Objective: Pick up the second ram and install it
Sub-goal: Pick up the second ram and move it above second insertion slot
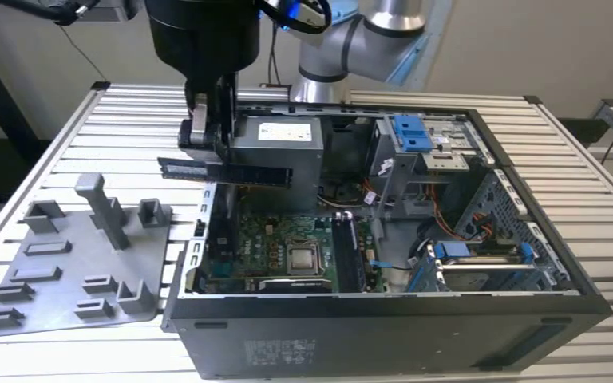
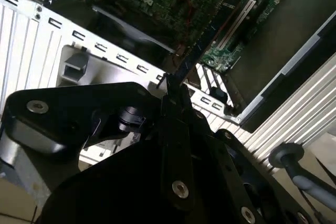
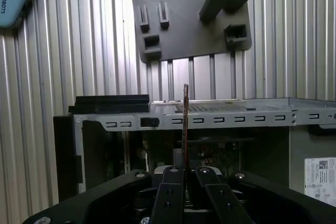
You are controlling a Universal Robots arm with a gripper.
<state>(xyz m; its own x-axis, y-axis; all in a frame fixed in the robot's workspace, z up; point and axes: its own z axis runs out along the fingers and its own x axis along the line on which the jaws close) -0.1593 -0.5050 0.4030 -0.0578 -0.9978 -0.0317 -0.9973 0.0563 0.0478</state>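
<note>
Your gripper [image 1: 215, 153] is clamped on the ram [image 1: 253, 175], which hangs level in the upper left of the exterior view, over the case [image 1: 392, 335] wall nearest the grey plate [image 1: 61, 271]. In the first wrist view the stick sits edge-on between the fingers [image 3: 169, 182]. The grip looks square, so carry it level and line its length up with the slots [image 1: 347, 255].

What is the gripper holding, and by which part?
The long, thin memory stick with black chips, pinched across its flat faces by the gripper.
</note>
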